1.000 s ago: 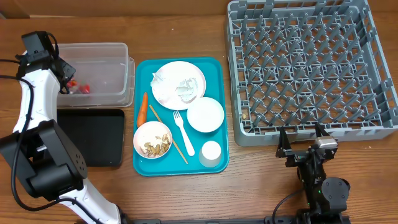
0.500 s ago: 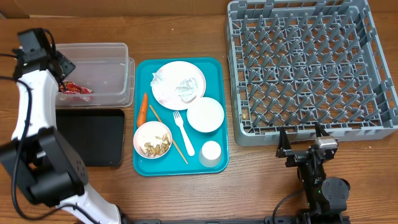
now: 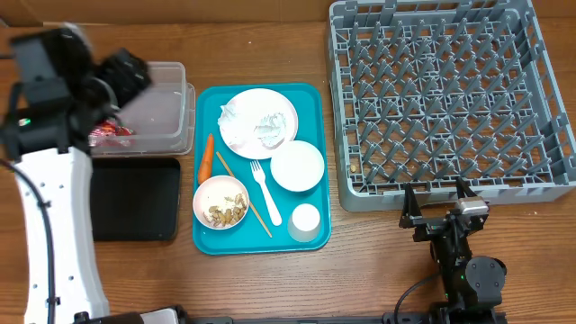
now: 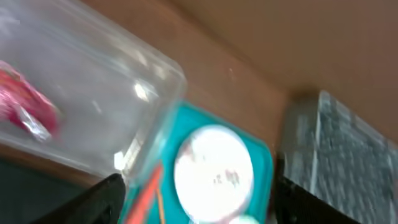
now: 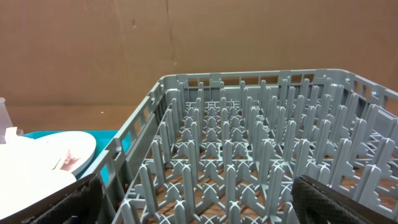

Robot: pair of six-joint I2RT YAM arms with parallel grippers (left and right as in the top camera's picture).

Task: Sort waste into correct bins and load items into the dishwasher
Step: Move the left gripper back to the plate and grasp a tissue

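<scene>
Left claw: released, fingers spread wide with nothing between them. It has lifted clear of the clear tub, where a second ago it was down among the contents, and is blurred with motion in the overhead view. The red wrapper now lies loose inside that tub, left of the teal tray. Judgement: the first piece of waste is delivered and this arm is free for the next pick. The black tray, also left of the teal tray, holds nothing visible. All other work remains on the teal tray: carrot and wooden stick near its left edge, crumpled napkins on the plate, and a bowl of scraps. The fork, empty bowl and cup are there too. The dish rack, right of the teal tray, is unloaded. Right claw: unchanged, fingers wide apart, grasping nothing, held still well above the desk in front of the rack.
</scene>
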